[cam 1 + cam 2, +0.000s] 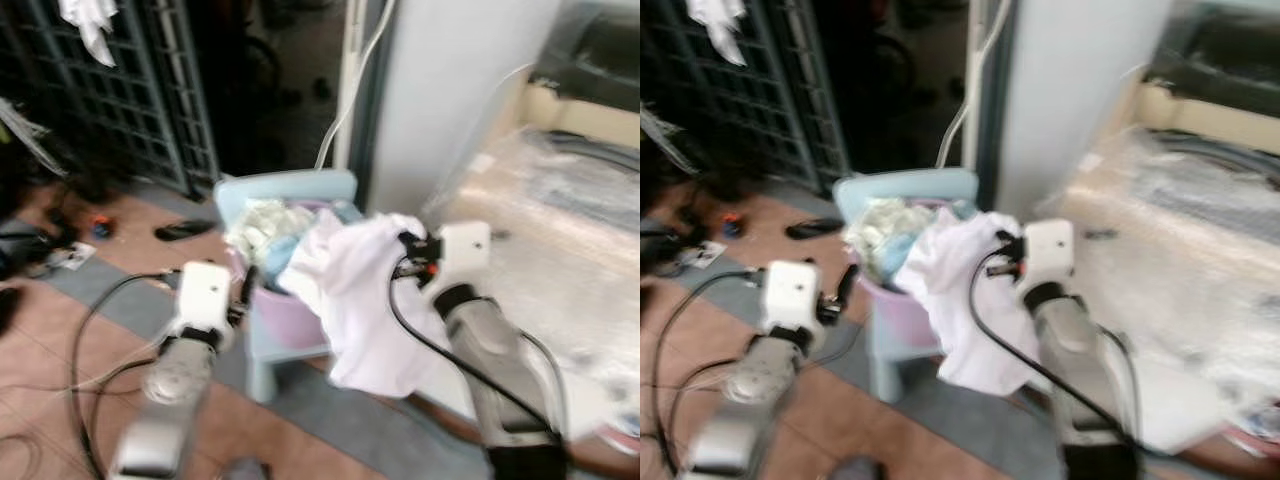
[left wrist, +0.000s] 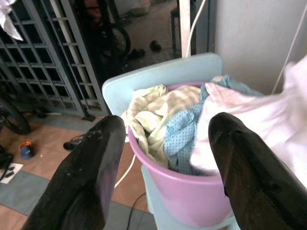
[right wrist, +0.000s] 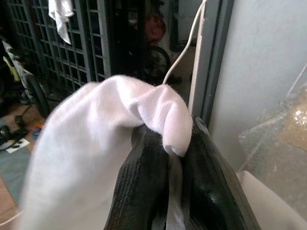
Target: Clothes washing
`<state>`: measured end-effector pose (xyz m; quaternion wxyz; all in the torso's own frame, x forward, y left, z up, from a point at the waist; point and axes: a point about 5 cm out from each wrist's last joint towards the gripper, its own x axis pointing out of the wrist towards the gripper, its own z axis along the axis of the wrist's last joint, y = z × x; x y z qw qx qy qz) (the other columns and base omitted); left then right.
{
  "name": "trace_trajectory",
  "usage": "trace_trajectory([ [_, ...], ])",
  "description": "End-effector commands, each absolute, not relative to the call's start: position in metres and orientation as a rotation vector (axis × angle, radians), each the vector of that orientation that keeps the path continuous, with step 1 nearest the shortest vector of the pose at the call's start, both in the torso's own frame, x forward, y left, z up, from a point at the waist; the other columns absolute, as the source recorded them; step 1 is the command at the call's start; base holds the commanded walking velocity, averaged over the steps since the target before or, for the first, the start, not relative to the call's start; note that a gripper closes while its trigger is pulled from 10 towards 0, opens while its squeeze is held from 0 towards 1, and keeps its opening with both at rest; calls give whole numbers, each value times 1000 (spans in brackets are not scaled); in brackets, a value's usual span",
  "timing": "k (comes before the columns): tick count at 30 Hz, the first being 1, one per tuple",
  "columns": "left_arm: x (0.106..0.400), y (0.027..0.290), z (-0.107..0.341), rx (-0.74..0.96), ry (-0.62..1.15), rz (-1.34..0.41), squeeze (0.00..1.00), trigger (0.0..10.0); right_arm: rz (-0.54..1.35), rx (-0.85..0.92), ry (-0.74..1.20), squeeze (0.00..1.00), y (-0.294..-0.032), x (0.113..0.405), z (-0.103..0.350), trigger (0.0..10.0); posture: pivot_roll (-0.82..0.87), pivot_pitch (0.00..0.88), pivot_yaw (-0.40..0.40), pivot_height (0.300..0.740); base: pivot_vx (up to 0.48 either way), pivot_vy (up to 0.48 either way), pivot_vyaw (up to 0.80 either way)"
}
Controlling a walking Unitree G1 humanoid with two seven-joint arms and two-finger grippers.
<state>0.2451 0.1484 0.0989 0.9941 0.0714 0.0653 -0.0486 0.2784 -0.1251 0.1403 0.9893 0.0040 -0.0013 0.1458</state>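
above pink bucket (image 2: 192, 191) | right end effector (image 3: 168, 158) clamps white garment (image 1: 350, 290) | left end effector (image 2: 163, 158) agape

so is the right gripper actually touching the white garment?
Touching. In the right wrist view the right gripper is shut on a fold of the white garment, cloth pinched between its fingers.

Pale blue stool (image 1: 262, 362) carries the pink tub (image 2: 192, 191); stool stands on tiled floor (image 1: 40, 350)

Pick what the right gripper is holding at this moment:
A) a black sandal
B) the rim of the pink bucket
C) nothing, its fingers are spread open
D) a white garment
D: the right gripper is shut on a white garment, which drapes down beside the pink bucket of clothes.
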Motion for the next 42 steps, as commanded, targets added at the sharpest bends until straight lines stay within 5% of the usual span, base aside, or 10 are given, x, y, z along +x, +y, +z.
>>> trace_trajectory([
  [1, 248, 142, 103, 131, 112, -118, 0, 10000, 269, -7, -35, 0, -131, 280, 148, 10000, -16, 0, 4, 740, 0, -480, -800],
  [19, 255, 152, 110, 71, 80, -27, 0, 10000, 247, -11, -87, 0, -128, 293, 155, 10000, -21, 2, 31, 740, 0, -221, -89],
  [32, 254, 158, 110, 59, 84, 8, 0, 10000, 270, -48, -110, 0, -126, 297, 157, 10000, -15, 0, 31, 740, 113, 408, 0],
  [42, 253, 153, 114, 29, 45, -54, 0, 10000, 251, -66, -131, 0, -129, 301, 160, 10000, -20, 0, 28, 740, 57, 0, 0],
])
